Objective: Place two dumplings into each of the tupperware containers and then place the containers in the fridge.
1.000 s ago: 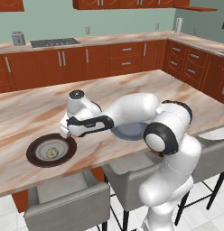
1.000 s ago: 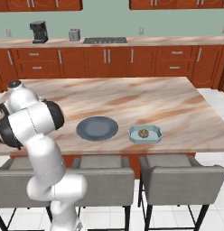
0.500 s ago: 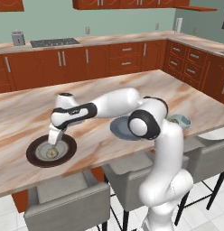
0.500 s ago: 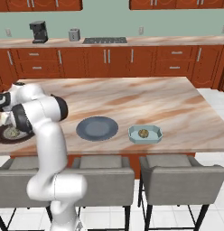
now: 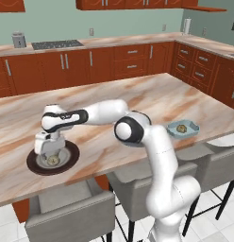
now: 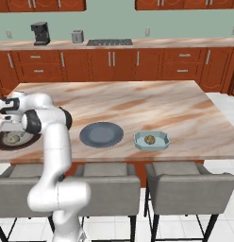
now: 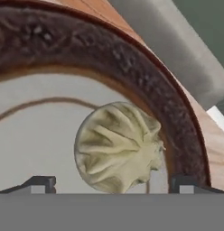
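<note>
Arm stretched left, tool (image 5: 52, 157) spread wide over dumpling (image 7: 117, 146).

The white arm reaches far out to its left, elbow bent, forearm stretched level. The wrist turns straight down and the gripper (image 5: 49, 157) hangs low, fingers (image 7: 41, 184) spread wide apart, nothing clamped between them.

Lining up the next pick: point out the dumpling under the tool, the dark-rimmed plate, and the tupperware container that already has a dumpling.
dumpling (image 7: 117, 146), hand view, pleated top.
dark-rimmed plate (image 5: 36, 166), left base view, dark rim.
tupperware container (image 6: 162, 140), right base view, right wall.
</note>
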Available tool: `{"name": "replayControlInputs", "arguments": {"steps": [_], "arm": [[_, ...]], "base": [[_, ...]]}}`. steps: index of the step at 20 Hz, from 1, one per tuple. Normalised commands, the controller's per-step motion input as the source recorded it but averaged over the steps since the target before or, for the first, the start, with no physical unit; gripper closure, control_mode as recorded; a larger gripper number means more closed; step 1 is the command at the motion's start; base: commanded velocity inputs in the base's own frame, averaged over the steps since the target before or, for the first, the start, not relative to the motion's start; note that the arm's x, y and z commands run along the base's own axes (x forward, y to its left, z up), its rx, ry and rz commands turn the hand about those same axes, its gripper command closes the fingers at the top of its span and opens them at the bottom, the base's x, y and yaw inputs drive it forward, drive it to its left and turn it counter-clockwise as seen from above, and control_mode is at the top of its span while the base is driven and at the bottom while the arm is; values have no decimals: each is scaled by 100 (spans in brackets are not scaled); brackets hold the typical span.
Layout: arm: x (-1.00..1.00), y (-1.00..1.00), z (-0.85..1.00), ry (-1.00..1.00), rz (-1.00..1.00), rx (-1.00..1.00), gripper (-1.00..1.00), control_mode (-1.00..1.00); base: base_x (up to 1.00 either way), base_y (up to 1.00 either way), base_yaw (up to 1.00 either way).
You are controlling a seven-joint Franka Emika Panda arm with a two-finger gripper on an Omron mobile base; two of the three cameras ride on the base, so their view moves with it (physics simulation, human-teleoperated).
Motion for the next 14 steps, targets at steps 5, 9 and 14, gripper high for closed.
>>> {"name": "replayControlInputs", "arguments": {"steps": [5, 9, 14], "arm": [[13, -7, -37, 10, -22, -19, -100, -100], [-8, -55, -37, 3, -14, -21, -100, -100], [-49, -27, -25, -9, -14, -12, -100, -100]], "base": [[0, 0, 0], [0, 0, 0], [0, 0, 0]]}}
